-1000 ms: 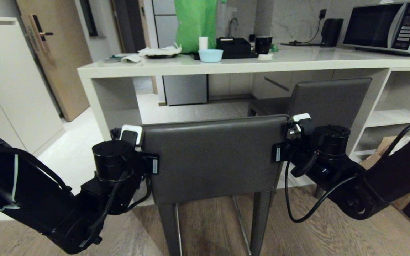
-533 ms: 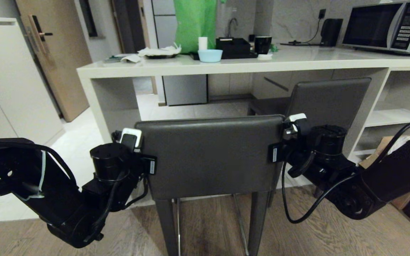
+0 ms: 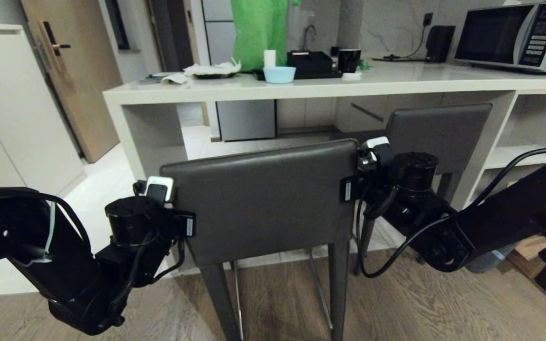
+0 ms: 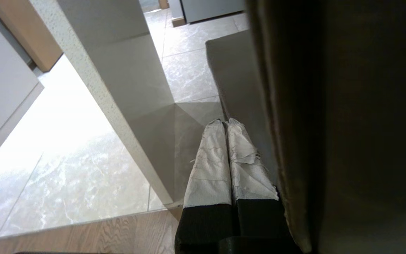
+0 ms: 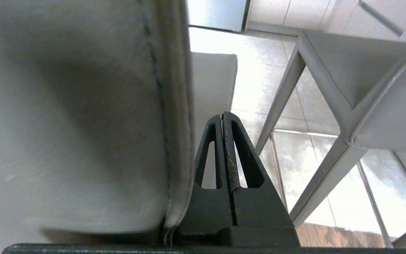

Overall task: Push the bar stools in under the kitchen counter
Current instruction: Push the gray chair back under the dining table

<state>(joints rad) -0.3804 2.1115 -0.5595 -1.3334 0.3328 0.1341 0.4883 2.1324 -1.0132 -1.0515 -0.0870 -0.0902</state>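
Note:
The near bar stool (image 3: pixel 263 199) stands with its dark grey backrest toward me, in front of the kitchen counter (image 3: pixel 301 87). My left gripper (image 3: pixel 178 222) is shut and lies against the backrest's left edge. My right gripper (image 3: pixel 351 189) is shut against its right edge. In the left wrist view the taped left gripper (image 4: pixel 223 121) runs beside the backrest (image 4: pixel 330 123), over the seat (image 4: pixel 231 70) and close to the counter's side panel (image 4: pixel 125 70). In the right wrist view the right gripper (image 5: pixel 222 114) lies along the backrest (image 5: pixel 83 123). The second bar stool (image 3: pixel 439 132) sits under the counter at the right.
On the counter stand a blue bowl (image 3: pixel 279 74), a green bag (image 3: pixel 259 33), a black mug (image 3: pixel 350 60) and a microwave (image 3: pixel 514 35). White open shelves (image 3: pixel 529 151) are at the right, with a cardboard box (image 3: pixel 531 251) on the floor. A door (image 3: pixel 74 71) is at the left.
The near stool has shifted left and turned, its right side swinging toward the counter. Both arms have moved along with it, still shut against the backrest's edges.

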